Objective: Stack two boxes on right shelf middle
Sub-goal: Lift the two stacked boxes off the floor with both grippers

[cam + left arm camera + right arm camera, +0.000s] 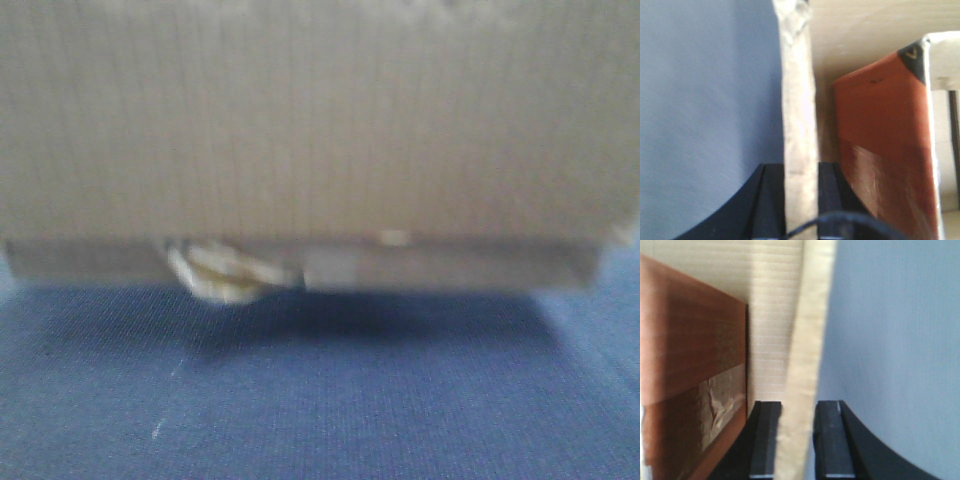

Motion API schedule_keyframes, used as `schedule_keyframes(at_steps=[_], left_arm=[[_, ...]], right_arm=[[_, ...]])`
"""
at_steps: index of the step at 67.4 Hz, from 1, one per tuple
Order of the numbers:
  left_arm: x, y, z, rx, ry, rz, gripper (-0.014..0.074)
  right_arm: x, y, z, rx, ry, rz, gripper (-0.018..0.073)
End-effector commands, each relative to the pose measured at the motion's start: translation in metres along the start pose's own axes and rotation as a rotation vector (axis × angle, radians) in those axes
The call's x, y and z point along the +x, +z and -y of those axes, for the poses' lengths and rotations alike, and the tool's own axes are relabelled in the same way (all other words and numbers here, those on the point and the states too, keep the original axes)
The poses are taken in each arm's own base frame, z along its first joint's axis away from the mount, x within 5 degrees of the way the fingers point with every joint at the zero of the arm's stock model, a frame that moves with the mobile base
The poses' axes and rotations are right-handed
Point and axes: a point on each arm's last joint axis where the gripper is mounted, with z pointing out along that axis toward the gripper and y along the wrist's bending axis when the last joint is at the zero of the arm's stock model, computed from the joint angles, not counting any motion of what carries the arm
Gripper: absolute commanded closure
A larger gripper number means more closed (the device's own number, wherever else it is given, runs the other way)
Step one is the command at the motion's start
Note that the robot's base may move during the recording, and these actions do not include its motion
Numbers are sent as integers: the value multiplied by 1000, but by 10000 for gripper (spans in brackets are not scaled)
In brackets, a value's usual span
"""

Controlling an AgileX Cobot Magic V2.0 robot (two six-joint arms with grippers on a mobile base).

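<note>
A large brown corrugated box (300, 120) fills the upper half of the blurred front view. Under it runs a flatter grey-brown band (450, 268) with curled yellowish tape (215, 275), which looks like the underside of the same box. In the left wrist view my left gripper (801, 167) is shut on an upright cardboard flap edge (797, 100). My right gripper (798, 405) is likewise shut on a pale cardboard flap (810, 330). A reddish-brown taped surface (880, 130) (690, 340) lies on the inner side of each flap. The shelf is out of view.
Blue cloth (320, 400) spreads below the box, with its shadow on it. The same blue-grey surface (705, 100) (895, 340) fills the outer side of both wrist views. A pale board edge (940, 55) shows at the right of the left wrist view.
</note>
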Motion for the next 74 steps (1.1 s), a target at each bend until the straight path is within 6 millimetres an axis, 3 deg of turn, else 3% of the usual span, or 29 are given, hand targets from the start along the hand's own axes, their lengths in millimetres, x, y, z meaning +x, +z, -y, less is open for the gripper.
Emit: schedule_keyframes(at_steps=[1,11,23,74], left_arm=[[-1,-32,-6,32,-12,113,707],[-6,-48,-13,30,-2,236,707],[-8,-47,-13,31,2,250,707],[-13,-49,-10,62,5,311,707]], right_arm=[[-6,-22,10,48,-5,144,717],[-9,-49,10,1,-4,280,717],[-10,-66,10,-29,-6,378,721],[-12,-66,9,-37,-7,397,721]])
